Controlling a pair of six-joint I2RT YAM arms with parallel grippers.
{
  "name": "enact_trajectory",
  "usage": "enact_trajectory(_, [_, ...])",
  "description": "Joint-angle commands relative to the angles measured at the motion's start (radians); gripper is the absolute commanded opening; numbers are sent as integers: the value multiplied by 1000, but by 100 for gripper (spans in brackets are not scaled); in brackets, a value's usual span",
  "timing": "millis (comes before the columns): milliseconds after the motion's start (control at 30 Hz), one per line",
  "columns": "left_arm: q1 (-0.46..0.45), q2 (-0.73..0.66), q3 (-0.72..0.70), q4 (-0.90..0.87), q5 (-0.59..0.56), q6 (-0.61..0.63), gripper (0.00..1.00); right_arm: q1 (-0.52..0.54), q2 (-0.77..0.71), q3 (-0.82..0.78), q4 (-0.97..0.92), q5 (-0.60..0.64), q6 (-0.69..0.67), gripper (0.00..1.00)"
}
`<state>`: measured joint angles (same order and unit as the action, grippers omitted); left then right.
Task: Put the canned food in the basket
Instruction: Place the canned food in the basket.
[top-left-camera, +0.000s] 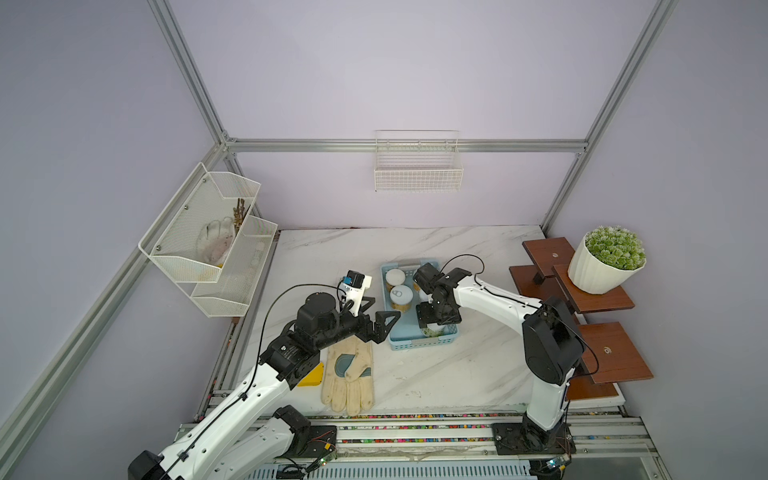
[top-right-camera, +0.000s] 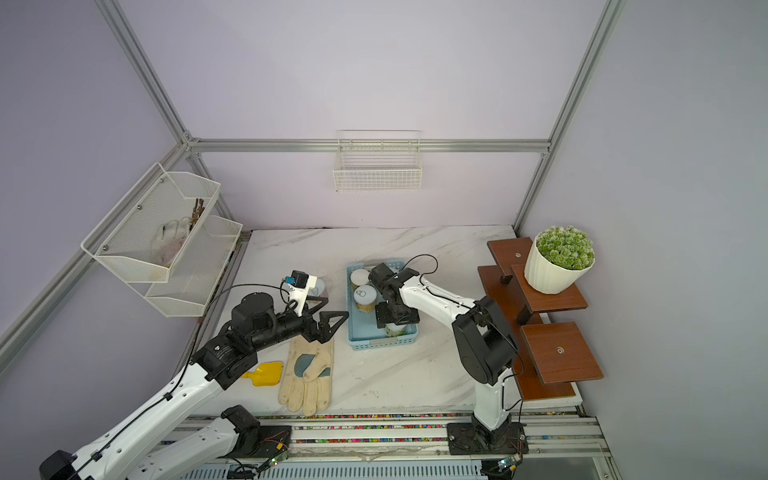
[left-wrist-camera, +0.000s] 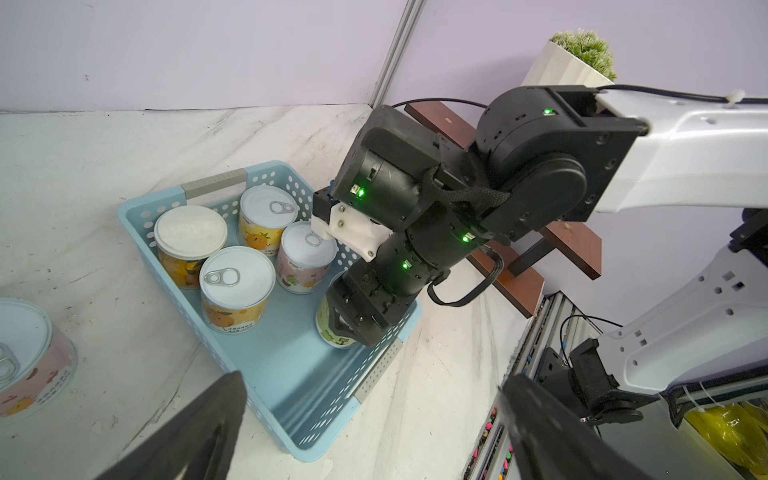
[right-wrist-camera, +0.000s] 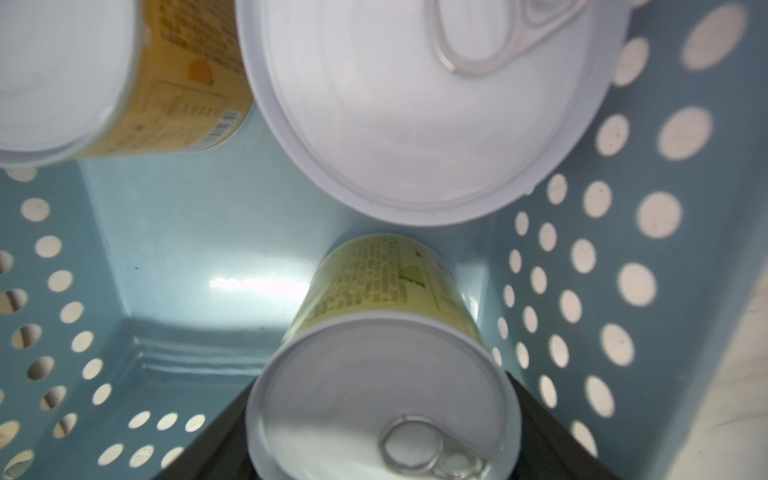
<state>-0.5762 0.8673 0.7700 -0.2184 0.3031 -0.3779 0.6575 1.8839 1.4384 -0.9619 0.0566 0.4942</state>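
The light blue basket (top-left-camera: 419, 343) (top-right-camera: 380, 341) sits mid-table. My right gripper (top-left-camera: 437, 320) (left-wrist-camera: 349, 328) (right-wrist-camera: 382, 449) reaches down into its near end, shut on a green-labelled can (top-left-camera: 433, 331) (left-wrist-camera: 332, 334) (right-wrist-camera: 382, 399) that is upright and low over the basket floor (right-wrist-camera: 174, 232). Three yellow-labelled cans (left-wrist-camera: 237, 274) and a pink-labelled one (left-wrist-camera: 305, 245) stand at the far end. Another pink can (left-wrist-camera: 25, 345) stands on the table left of the basket. My left gripper (top-left-camera: 386, 306) (top-right-camera: 336, 306) (left-wrist-camera: 370, 380) hangs open and holds nothing, at the basket's near-left side.
A cream work glove (top-left-camera: 349, 374) and a yellow scoop (top-right-camera: 266, 372) lie under the left arm. Brown stepped shelves (top-left-camera: 611, 353) with a potted plant (top-left-camera: 602, 266) line the right edge. A white mesh rack (top-left-camera: 208, 245) is on the left wall and a wire basket (top-left-camera: 417, 174) on the back wall.
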Motion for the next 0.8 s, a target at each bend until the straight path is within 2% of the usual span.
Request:
enact_trajectory(0, [4,-9,11,12,-10,16,100,7,2,22,26,21,14,40])
enact_trajectory(200, [5,-8,21,12,-5,17,100,7,30,19,37,25,16,43])
enact_trajectory(300, [3,-11,20,9,-6,17,100,6,41,16,38,35,19,49])
enact_trajectory(433, [4,-20,16,5,-7,17,100,6,46,8,35,47,26,63])
enact_trajectory(533, [4,-28,13,2,-12,16,100,6,46,6,33,52,31,78])
enact_trajectory(767, [5,-32,14,-1,-14,16,100,6,41,16,27,53,35,93])
